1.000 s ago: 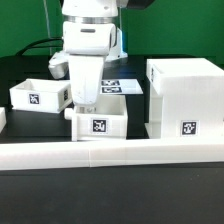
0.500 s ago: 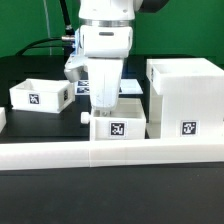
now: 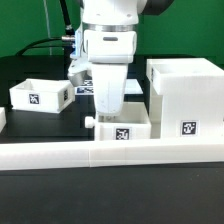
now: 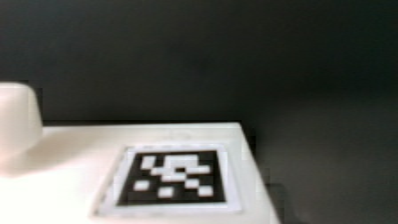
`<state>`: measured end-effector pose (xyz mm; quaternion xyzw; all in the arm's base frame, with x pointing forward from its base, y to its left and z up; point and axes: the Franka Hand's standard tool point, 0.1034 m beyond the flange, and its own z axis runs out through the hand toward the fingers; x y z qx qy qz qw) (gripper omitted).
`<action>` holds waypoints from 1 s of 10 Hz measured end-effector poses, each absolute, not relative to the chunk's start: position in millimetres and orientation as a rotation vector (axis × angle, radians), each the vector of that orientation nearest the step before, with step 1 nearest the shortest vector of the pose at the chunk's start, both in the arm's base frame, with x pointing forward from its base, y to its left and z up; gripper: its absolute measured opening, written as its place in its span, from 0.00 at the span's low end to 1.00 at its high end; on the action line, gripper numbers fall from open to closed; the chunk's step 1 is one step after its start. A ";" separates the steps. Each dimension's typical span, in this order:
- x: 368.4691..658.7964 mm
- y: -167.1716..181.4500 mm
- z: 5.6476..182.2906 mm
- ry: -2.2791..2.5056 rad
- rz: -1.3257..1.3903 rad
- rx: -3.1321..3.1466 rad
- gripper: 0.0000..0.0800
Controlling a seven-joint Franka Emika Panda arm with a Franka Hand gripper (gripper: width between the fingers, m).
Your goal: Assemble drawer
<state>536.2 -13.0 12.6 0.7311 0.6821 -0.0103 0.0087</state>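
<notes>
A small white tray (image 3: 122, 129) with a tag on its front and a knob (image 3: 88, 121) on its left side sits behind the front rail, right beside the large white housing (image 3: 186, 95). My gripper (image 3: 108, 108) reaches down into the tray's left part and is shut on its wall; the fingertips are hidden behind the tray. A second small tray (image 3: 40, 95) stands at the exterior view's left. The wrist view shows only a tagged white surface (image 4: 175, 180) close up against dark table, with no fingers visible.
The long low white rail (image 3: 110, 155) runs along the front. The marker board (image 3: 128, 88) lies flat behind the gripper. Black table top (image 3: 40, 125) lies between the left tray and the held tray.
My gripper and the small tray have moved together toward the exterior view's right, up to the housing. The left tray and the housing have not moved.
</notes>
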 end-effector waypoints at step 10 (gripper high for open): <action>537.0 -3.2 11.4 2.156 0.007 2.232 0.05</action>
